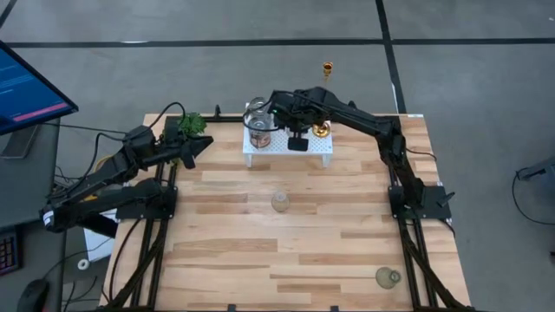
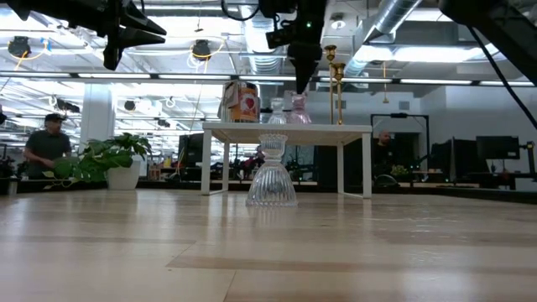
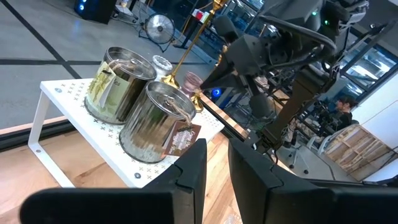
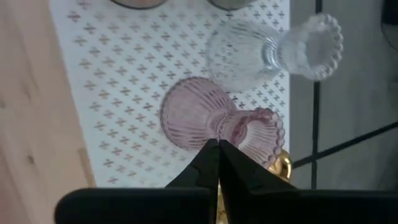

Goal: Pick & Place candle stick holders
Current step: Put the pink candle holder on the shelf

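While the right hand (image 1: 297, 141) is hovering over the small white shelf (image 1: 260, 148) at the far edge of the tabletop (image 1: 295, 243), its fingers are pressed together with nothing between them, so the grasp on the tall candle holder (image 2: 335, 80) is not yet made. That brass holder is standing on the shelf's right part, its round base (image 1: 321, 130) just beside the hand, with a pink glass vase (image 4: 214, 121) and a clear vase (image 4: 267, 50) crowding it. To do this step well, the hand probably needs to spread its fingers first, then come in at the thin stem from the side away from the vases, so it is not knocking them or the two tin cans (image 3: 134, 106). The left hand (image 1: 201, 147) is waiting near the far left corner, fingers slightly apart and empty.
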Tool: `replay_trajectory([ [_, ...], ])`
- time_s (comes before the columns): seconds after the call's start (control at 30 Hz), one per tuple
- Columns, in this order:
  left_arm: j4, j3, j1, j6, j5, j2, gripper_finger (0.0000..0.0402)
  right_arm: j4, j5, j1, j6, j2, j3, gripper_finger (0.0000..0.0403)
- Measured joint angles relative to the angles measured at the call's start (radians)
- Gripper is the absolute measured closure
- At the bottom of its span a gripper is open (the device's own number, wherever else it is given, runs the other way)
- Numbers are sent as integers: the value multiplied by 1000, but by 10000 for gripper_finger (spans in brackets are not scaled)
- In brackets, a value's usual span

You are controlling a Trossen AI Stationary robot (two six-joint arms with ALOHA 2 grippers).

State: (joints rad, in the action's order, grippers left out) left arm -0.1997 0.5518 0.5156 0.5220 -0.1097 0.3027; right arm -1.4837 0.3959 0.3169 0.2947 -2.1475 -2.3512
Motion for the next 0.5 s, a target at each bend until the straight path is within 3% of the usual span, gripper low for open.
replay_trajectory([
  [0.27, 0, 0, 0, 0, 0, 0, 335, 3, 46, -10, 1, 0, 0, 403],
  [0.5, 0, 0, 0, 0, 0, 0, 335, 3, -30, -60, 31, 0, 0, 403],
])
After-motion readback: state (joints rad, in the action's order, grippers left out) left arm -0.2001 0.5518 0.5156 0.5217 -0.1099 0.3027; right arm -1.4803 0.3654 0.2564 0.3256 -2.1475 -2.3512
